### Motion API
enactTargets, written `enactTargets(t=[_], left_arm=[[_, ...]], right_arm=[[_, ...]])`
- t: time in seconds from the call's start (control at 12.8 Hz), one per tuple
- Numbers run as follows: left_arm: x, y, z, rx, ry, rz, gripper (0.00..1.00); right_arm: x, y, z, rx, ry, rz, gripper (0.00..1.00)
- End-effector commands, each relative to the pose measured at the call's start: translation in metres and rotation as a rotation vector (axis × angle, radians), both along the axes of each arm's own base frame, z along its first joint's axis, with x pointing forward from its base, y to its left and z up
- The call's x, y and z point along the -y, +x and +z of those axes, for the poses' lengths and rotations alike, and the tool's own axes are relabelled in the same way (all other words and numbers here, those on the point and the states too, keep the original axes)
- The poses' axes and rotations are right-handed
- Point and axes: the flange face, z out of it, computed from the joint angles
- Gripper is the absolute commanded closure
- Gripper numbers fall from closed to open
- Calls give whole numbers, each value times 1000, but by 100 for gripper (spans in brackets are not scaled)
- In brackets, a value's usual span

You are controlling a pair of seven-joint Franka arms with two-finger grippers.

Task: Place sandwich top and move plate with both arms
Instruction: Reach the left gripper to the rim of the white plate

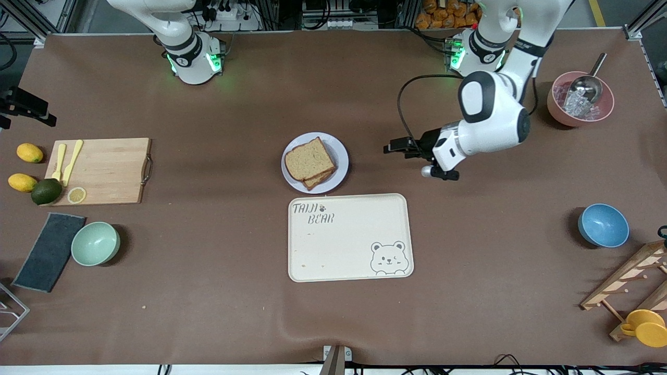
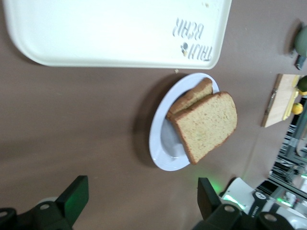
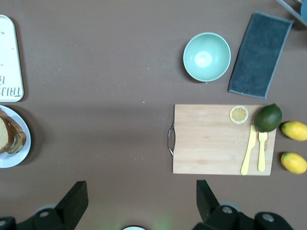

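Lying on the plate at the middle of the tabletop: the sandwich top, a brown slice sitting askew over a lower slice whose corner is peeking out toward the tray. Resting just farther from the front camera than the cream tray with the bear drawing, the plate's rim nearly meeting the tray's edge.

Hovering over bare tabletop beside the plate, toward the left arm's end: the left gripper, pointing at the plate, fingers spread wide and holding nothing. Showing in the left wrist view: plate, sandwich top and tray, all apart from the fingers.

Hanging high over the tabletop toward the right arm's end: the right gripper, at the left edge of the front view, fingers standing wide apart and empty. Lying below it in the right wrist view: the wooden cutting board carrying a lemon slice and yellow cutlery, an avocado at its corner, two lemons beside it, and the mint bowl next to a dark cloth.

Sitting near the left arm's end: a blue bowl, and a pink bowl holding ice and a metal scoop.
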Motion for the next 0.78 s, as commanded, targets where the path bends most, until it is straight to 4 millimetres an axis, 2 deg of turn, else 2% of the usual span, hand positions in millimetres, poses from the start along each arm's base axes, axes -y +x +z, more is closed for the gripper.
enactTargets(t=[0.0,0.08,0.23,0.55,0.7], left_arm=[[21,-19,-31,27,-38,17,0],[28,-26,-45,29,-61,28,0],[35,-40,-72,81,-102,42,9],[33,-60,-116,143,-195,79,11],[34,-67,-129,156,-212,97,12]], right_arm=[[-1,3,2,15,-27,27,0],[-3,3,1,12,-26,20,0],[-7,6,-2,15,-25,27,0],[-13,7,-6,4,-12,32,0],[-14,7,-5,3,-8,26,0]])
